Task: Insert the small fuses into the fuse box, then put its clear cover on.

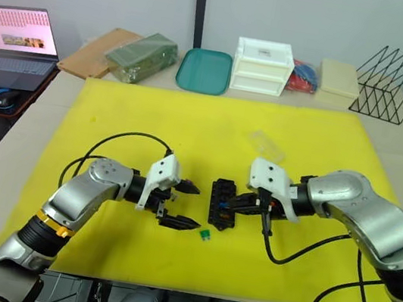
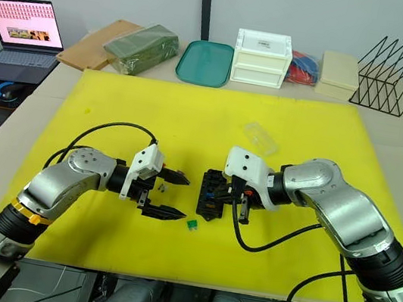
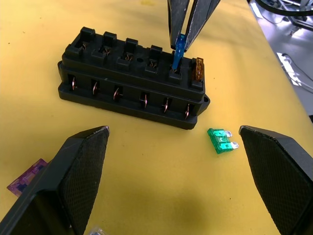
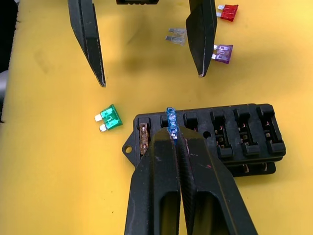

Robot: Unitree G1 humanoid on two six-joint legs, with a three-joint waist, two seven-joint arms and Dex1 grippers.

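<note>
Here, on the yellow mat (image 1: 212,130):

Fuse box: the small black rectangular plastic fuse box (image 3: 129,78) with a single row of slots sits on the mat between the two grippers; an amber-brown fuse (image 3: 199,69) is already seated in an end slot.

Right gripper: the right gripper (image 4: 172,134) has its two black fingers pressed together on a thin blue blade fuse (image 4: 171,120), held upright with its lower end at the slot next to the amber-brown one.

Left gripper: the left gripper (image 1: 185,204) hovers just beside the box with its fingers spread wide and nothing between them.

Loose fuses: a green plastic blade fuse (image 3: 222,140) lies flat on the mat near the box's end tab; a purple fuse (image 4: 222,53), a red fuse (image 4: 228,11) and a pale grey fuse (image 4: 176,35) lie on the mat around the left gripper's fingers.

Clear cover: the small transparent rectangular plastic cover (image 2: 259,138) lies on the mat beyond the right gripper, apart from the box.
</note>
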